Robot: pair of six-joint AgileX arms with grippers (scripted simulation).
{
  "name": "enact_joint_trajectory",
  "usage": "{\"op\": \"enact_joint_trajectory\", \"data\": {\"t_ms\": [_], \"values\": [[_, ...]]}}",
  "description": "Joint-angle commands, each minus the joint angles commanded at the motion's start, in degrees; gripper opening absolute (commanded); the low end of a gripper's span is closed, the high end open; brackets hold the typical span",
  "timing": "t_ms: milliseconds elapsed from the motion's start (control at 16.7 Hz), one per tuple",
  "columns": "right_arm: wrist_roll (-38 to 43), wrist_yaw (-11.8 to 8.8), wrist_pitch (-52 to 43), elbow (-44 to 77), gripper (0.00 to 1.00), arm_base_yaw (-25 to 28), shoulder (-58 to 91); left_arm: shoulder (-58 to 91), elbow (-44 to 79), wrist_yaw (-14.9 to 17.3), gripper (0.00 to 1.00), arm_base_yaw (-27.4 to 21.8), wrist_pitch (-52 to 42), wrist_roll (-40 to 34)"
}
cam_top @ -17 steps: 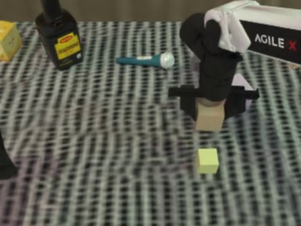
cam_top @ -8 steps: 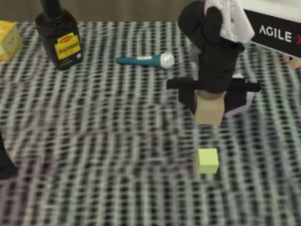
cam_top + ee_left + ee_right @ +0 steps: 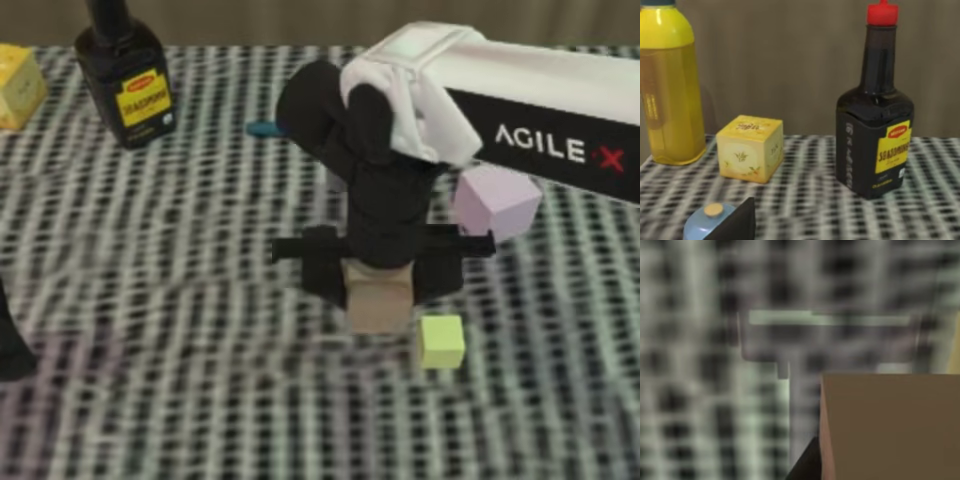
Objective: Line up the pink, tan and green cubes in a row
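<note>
My right gripper [image 3: 378, 292] is shut on the tan cube [image 3: 379, 300], holding it just left of the small green cube [image 3: 441, 341], which rests on the cloth. The two are close, with a narrow gap between them. The larger pink cube [image 3: 497, 200] sits farther back and to the right, beside the right arm. In the right wrist view the tan cube [image 3: 890, 425] fills the near corner, one dark finger [image 3: 807, 465] lies against its side, and the checked cloth is below. My left arm [image 3: 10, 350] is parked at the table's left edge, and one of its fingers [image 3: 735, 222] shows.
A dark seasoning bottle [image 3: 125, 70] and a yellow spotted block [image 3: 18, 85] stand at the back left. A teal microphone [image 3: 262, 128] lies mostly hidden under the right arm. The left wrist view also shows a yellow oil bottle [image 3: 670, 85] and a small blue object [image 3: 707, 225].
My right gripper has carried the tan cube left and toward the front, from behind the green cube to just left of it. The pink cube is now uncovered.
</note>
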Motion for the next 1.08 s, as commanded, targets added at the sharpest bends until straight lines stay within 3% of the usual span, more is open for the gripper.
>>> {"op": "enact_joint_trajectory", "data": {"t_ms": [360, 780, 1080], "values": [[0.96, -0.07, 0.23, -0.68, 0.0, 1.07, -0.43, 0.0, 0.0, 0.0, 1.0, 0.0, 0.0, 0.0], [1.03, 0.03, 12.87, -9.2, 0.0, 1.22, 3.32, 0.0, 0.0, 0.0, 1.0, 0.0, 0.0, 0.0], [1.07, 0.04, 13.86, -10.03, 0.0, 1.29, 3.81, 0.0, 0.0, 0.0, 1.0, 0.0, 0.0, 0.0]]}}
